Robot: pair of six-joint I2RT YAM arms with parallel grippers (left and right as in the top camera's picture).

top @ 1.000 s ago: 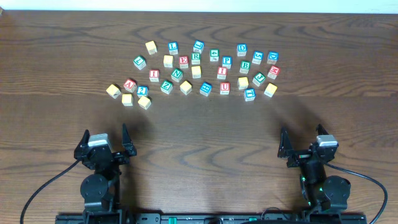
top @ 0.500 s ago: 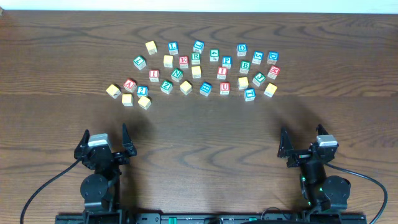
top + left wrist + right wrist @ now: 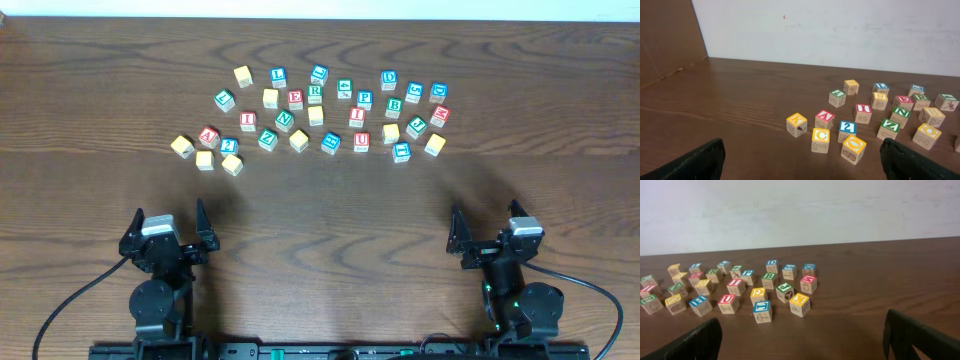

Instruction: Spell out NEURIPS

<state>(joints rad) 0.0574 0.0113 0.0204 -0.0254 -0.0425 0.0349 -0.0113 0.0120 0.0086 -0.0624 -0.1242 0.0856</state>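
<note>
About thirty letter blocks (image 3: 315, 116) lie loose in a band across the far half of a dark wooden table (image 3: 320, 210). None is lined up into a word yet.

Places are given from the green N (image 3: 284, 120). The left gripper (image 3: 167, 225) rests well nearer than the N and to its left, fingers spread apart, holding nothing. Just beyond and right of the N sits a red E (image 3: 295, 98), then a green R (image 3: 315, 92). Further right come a red I (image 3: 356, 116), a blue P (image 3: 364, 99) and, nearer than those two, a red U (image 3: 361, 140). The right gripper (image 3: 487, 230), well to the N's right and nearer, is likewise spread and empty.

The blocks look light, rigid and flat-sided, so they should neither squash nor roll. A hold across two opposite side faces seems best, though close neighbours leave little room for fingers.

Only the overhead view gives the whole layout. The left wrist view adds side faces at the band's left end, under top letters such as an A (image 3: 824, 119) and a C (image 3: 820, 136). The right wrist view shows the right end from low down.
</note>
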